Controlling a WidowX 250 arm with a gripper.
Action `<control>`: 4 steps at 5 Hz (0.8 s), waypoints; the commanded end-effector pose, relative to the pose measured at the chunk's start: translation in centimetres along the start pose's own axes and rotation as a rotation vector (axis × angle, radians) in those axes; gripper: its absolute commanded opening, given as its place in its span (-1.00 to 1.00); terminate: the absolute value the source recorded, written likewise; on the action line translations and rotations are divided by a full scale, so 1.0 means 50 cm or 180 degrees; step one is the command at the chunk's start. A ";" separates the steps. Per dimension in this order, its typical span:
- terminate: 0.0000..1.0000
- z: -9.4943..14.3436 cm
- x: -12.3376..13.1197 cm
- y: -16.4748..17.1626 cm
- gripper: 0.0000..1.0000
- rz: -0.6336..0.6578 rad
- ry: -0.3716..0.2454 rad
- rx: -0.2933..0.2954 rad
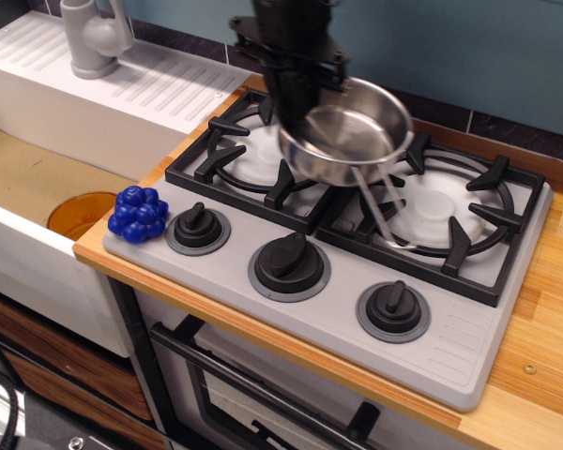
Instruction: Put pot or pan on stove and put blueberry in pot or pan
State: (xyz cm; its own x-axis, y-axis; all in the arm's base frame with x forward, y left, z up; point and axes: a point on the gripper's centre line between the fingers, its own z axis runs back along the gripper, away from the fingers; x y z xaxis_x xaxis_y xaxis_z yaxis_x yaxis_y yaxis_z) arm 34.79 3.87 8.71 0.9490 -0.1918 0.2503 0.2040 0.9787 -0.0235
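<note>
A black gripper [298,89] comes down from the top of the picture, clamped on the far left rim of a small shiny steel pan [349,141]. The pan hangs tilted in the air above the middle of a grey two-burner stove [342,323], between the left and right burners, its thin wire handle sloping down toward the right grate. A cluster of deep-blue blueberry [138,214] balls sits on the stove's front left corner, just beside the leftmost knob [196,225]. An orange cup [80,214] lies in the sink [28,178] to the left.
</note>
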 end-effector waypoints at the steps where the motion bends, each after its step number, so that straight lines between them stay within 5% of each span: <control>1: -1.00 0.032 0.018 0.071 -1.00 -0.0193 -0.0327 -0.0014; 4: -1.00 0.015 0.035 0.140 -1.00 -0.0393 -0.0445 -0.0111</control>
State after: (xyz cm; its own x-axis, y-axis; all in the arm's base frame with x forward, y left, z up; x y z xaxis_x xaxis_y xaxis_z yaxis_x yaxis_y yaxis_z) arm 36.65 10.12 7.50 0.8962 -0.2860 0.3391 0.3232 0.9446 -0.0574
